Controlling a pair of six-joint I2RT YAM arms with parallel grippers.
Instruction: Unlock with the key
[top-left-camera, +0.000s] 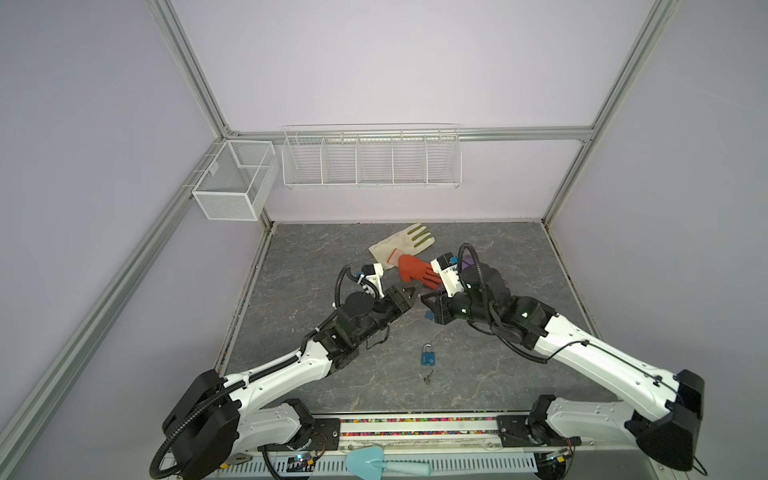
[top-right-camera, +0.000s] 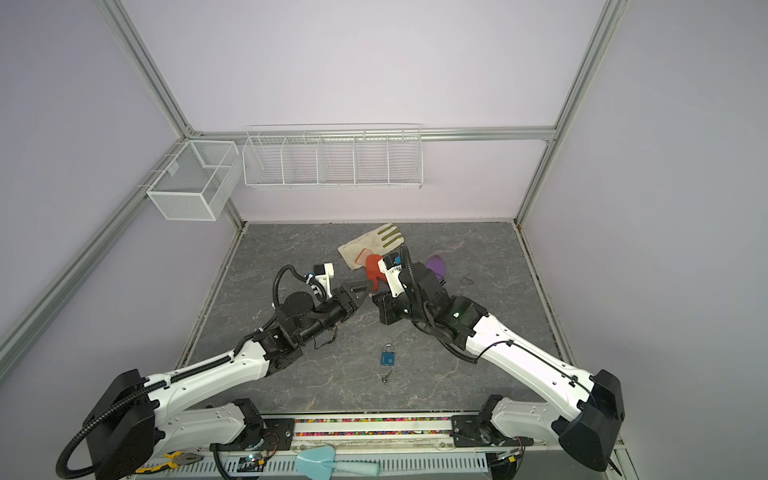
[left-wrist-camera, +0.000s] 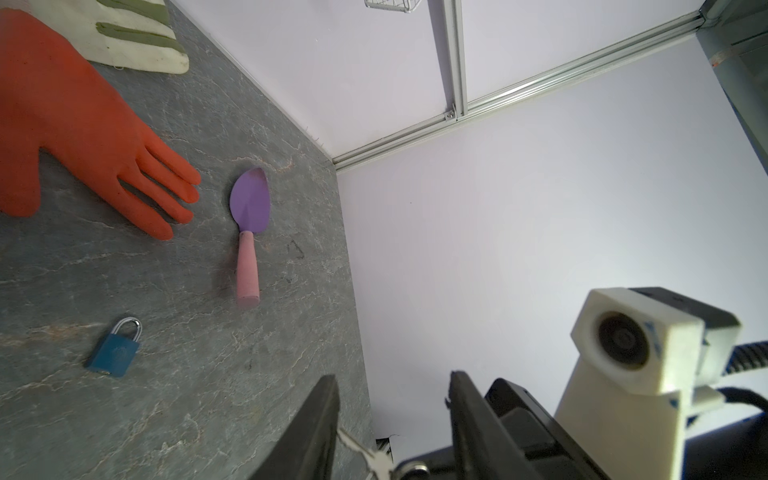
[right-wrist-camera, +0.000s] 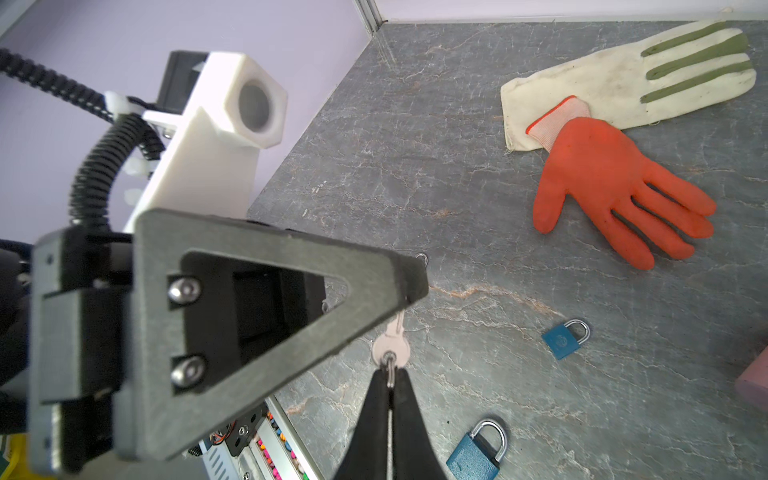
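My right gripper is shut on the ring of a silver key, held above the table's middle. The key's blade points at my left gripper, whose jaws stand apart; the key lies between them and touches one finger. In both top views the two grippers meet tip to tip, left and right. A blue padlock lies shut on the table nearer the front, with a second key just in front of it. Another blue padlock lies under my right gripper.
An orange glove and a white glove lie behind the grippers. A purple trowel with a pink handle rests at the right rear. Wire baskets hang on the back wall. A light-blue trowel lies on the front rail.
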